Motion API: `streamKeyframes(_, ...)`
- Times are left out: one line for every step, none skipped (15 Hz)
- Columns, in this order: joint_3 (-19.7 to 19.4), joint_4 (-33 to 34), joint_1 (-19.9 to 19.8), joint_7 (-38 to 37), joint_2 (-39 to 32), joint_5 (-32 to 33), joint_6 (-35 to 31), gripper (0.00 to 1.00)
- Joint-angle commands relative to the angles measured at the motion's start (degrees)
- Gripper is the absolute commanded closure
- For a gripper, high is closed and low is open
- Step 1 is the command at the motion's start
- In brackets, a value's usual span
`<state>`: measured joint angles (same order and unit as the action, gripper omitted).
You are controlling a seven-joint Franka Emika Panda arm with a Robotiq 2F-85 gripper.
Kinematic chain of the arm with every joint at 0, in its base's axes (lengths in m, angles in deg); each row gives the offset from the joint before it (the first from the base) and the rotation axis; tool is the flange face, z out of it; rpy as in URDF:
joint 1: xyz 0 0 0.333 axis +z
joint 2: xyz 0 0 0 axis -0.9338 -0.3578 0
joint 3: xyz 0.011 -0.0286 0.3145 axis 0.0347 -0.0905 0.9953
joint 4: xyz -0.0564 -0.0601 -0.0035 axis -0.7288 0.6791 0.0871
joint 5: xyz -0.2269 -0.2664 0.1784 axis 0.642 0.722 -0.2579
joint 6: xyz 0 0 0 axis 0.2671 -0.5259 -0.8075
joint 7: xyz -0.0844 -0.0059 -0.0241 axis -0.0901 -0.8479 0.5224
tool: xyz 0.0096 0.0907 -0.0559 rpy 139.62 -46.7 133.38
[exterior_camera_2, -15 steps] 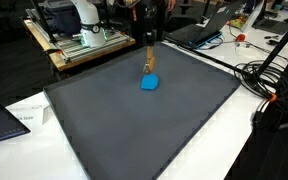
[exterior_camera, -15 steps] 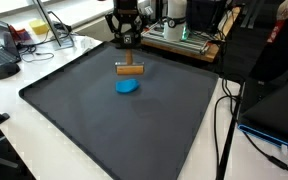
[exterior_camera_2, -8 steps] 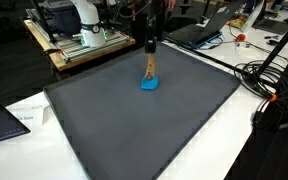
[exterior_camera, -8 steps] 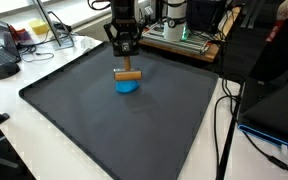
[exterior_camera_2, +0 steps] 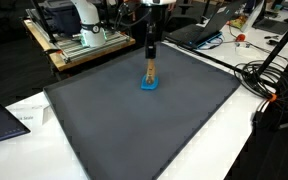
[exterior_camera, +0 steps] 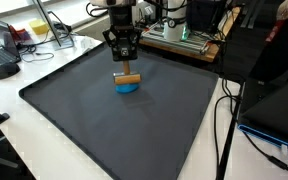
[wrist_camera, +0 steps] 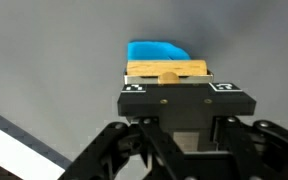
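**Ana:** Where do your jaws sit at this moment?

**Ben:** Your jaws point straight down over the far part of the dark grey rubber mat (exterior_camera: pixel 104 130) that covers most of the white bench (exterior_camera: pixel 14 95). They are clenched on a black block above a light tan wooden roller (exterior_camera: pixel 127 77). The wood hangs upright directly below them.

**Ana:** And what is under the wood?

**Ben:** A small bright blue rounded block (exterior_camera: pixel 128 87) lies flat on the mat, right beneath it. In both exterior views the wood's lower edge meets the top of the blue piece. You cannot tell from these pictures whether the two touch or stand just apart. In the wrist view a black block fills the gap between your jaws, and the wood and the blue piece show just beyond it.

**Ana:** What else is around you?

**Ben:** Nothing else lies on the mat near the two pieces. Past the mat's far edge, in an exterior view, stands a wooden-edged board carrying equipment (exterior_camera: pixel 179 40). To the right of the mat, black cables (exterior_camera: pixel 224 120) trail across the bench, well apart from your jaws.
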<state>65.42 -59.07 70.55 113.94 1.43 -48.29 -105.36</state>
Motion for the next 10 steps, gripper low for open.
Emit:
streamKeyframes(0.56,2.25,-1.06,3.69,-1.89,-3.09,0.32,0.78)
streamKeyframes(0.58,2.66,-1.16,3.96,-2.47,-3.30,0.54,0.78)
streamKeyframes(0.63,3.08,-1.26,4.23,-2.98,-3.68,1.09,0.78)
streamKeyframes(0.65,3.46,-1.34,4.31,-3.35,-3.86,1.72,0.78)
streamKeyframes(0.64,3.69,-1.44,4.30,-3.55,-3.91,2.26,0.78)
streamKeyframes(0.59,3.95,-1.54,4.01,-3.70,-3.89,2.70,0.78)
streamKeyframes(0.54,4.16,-1.65,3.92,-3.79,-3.82,3.01,0.78)
streamKeyframes(0.46,4.39,-1.75,3.68,-3.90,-3.66,3.59,0.78)
streamKeyframes(0.45,4.49,-1.86,3.67,-3.97,-3.72,4.11,0.78)
streamKeyframes(0.44,4.59,-1.97,3.76,-4.05,-3.77,4.86,0.78)
